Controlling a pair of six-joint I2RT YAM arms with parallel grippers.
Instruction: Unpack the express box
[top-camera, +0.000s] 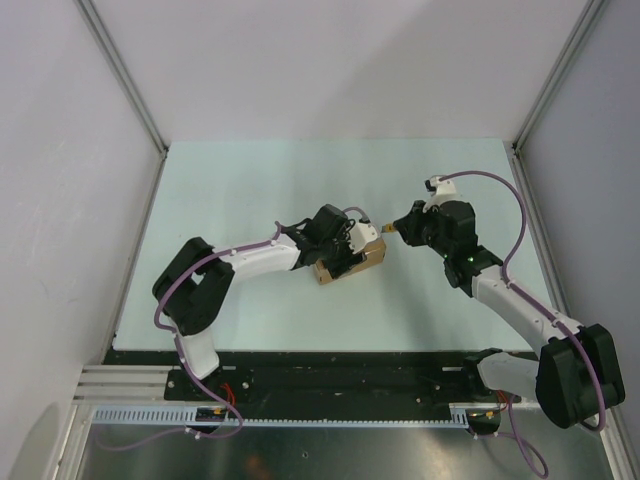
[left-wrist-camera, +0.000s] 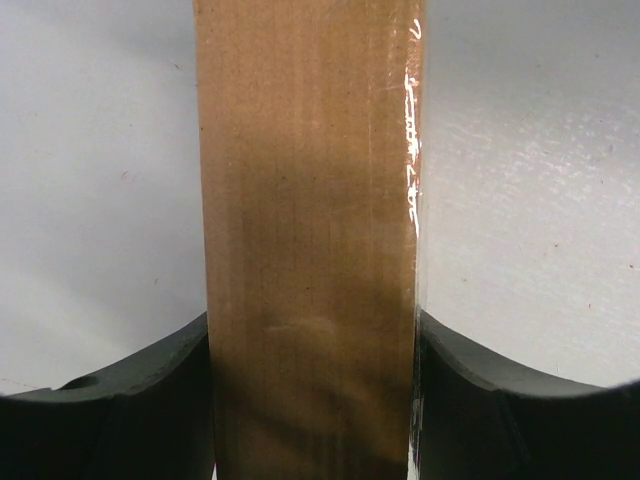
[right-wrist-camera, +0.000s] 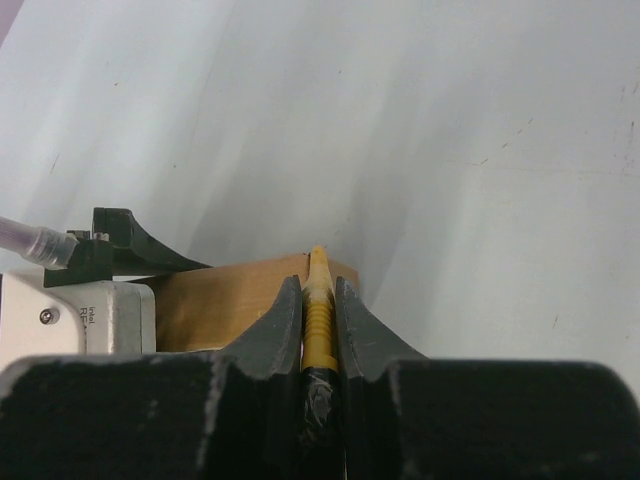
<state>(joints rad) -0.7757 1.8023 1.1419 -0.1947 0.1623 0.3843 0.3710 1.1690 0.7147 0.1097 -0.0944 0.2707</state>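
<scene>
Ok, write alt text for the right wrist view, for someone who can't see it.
The right gripper clamps a slim yellow utility knife, its tip at the top edge of the brown express box just ahead. A pale table lies beyond.

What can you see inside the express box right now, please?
Nothing inside shows: the express box is closed, clamped in the left gripper. The right gripper holds a yellow utility knife pointed at its end. Its contents are covered.
</scene>
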